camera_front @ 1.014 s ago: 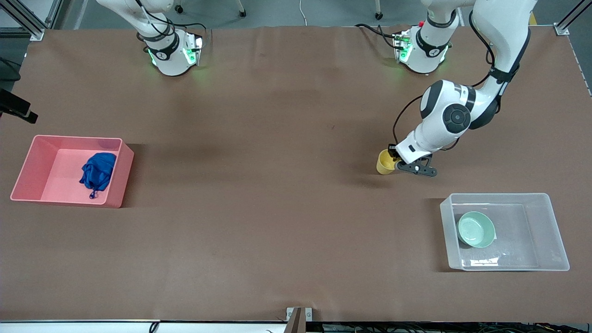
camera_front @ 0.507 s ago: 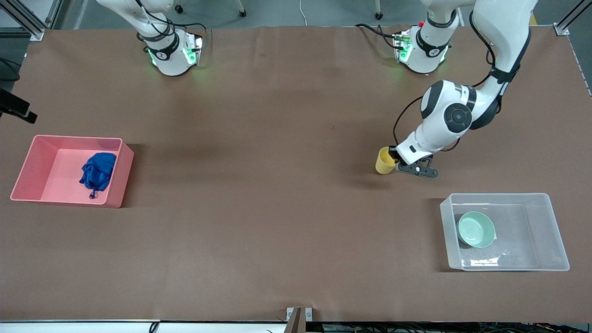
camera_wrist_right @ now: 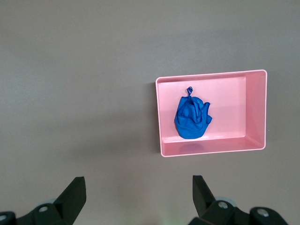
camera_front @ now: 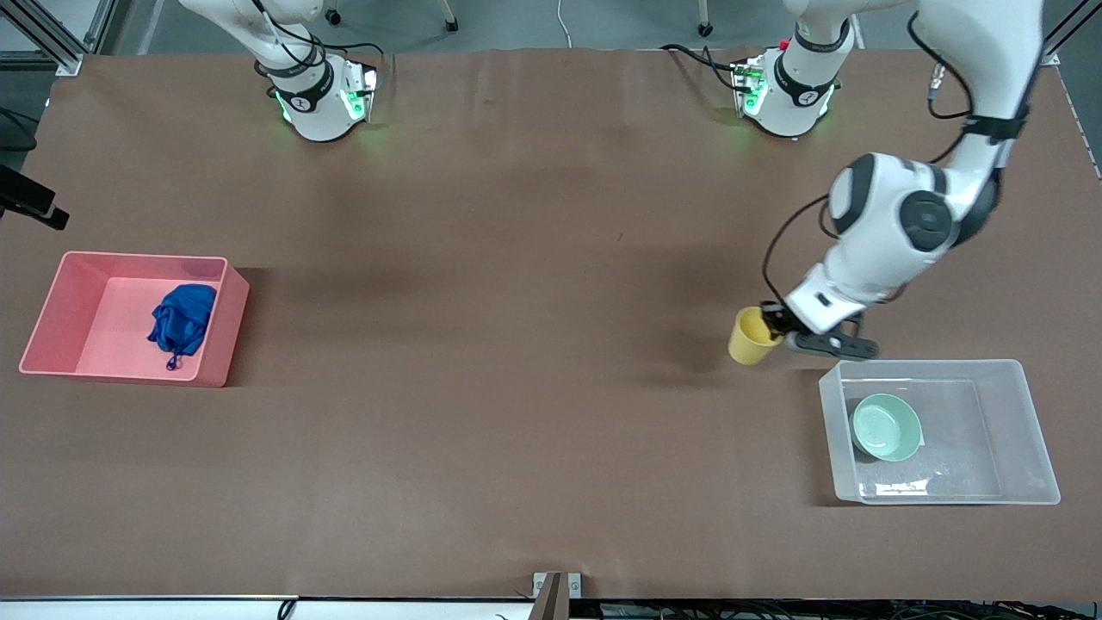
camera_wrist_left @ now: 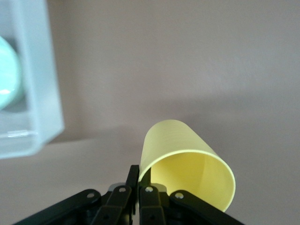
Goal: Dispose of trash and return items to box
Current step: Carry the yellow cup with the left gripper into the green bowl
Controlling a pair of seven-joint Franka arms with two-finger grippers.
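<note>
1. Blue trash (camera_front: pixel 182 324) lies in the pink bin (camera_front: pixel 52 310) at the right arm's end. Right gripper (camera_wrist_right: pixel 136 194) hangs high over the table, fingers apart, waiting.
2. Left gripper (camera_front: pixel 777 331) is clamped on the yellow cup (camera_front: pixel 752 337) rim; cup is tilted, carried over bare table.
3. Key relation: the clear box (camera_front: pixel 1029 430) sits just beside the cup, toward the left arm's end and nearer the front camera; green bowl (camera_front: pixel 886 427) already inside.

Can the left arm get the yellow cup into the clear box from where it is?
Probably yes. The left gripper is shut on the cup, just beside the open-topped box; only the green bowl lies inside, with bare floor beside it.
</note>
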